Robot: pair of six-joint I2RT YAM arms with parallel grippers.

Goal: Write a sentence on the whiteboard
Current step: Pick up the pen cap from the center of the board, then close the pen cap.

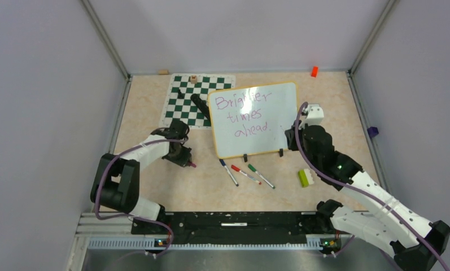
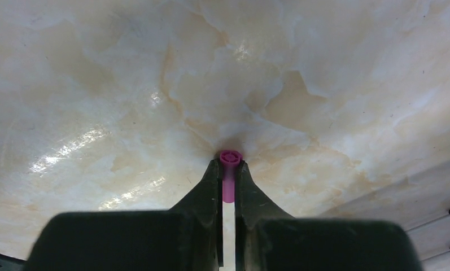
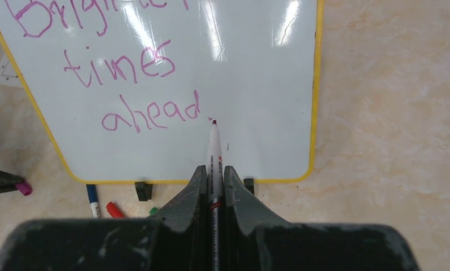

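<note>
The whiteboard (image 1: 279,101) with a yellow rim lies at the table's middle and shows in the right wrist view (image 3: 256,84). The sentence (image 1: 248,114) reads "Brighter times ahead" in purple, in three slanted lines (image 3: 121,68). My right gripper (image 1: 295,134) is shut on a white marker (image 3: 214,152). The marker's dark tip is in the air above the board and, in the right wrist view, shows just right of "ahead", beside a small dot. My left gripper (image 1: 183,157) is left of the board over bare table, shut on a purple marker cap (image 2: 230,169).
A green-and-white chess mat (image 1: 183,101) with a few pieces lies behind the board's left side. Blue (image 1: 229,172), red (image 1: 245,174) and green (image 1: 261,176) markers lie in front of the board. A green-and-white block (image 1: 306,177) sits by the right arm. An orange object (image 1: 314,71) is at the back.
</note>
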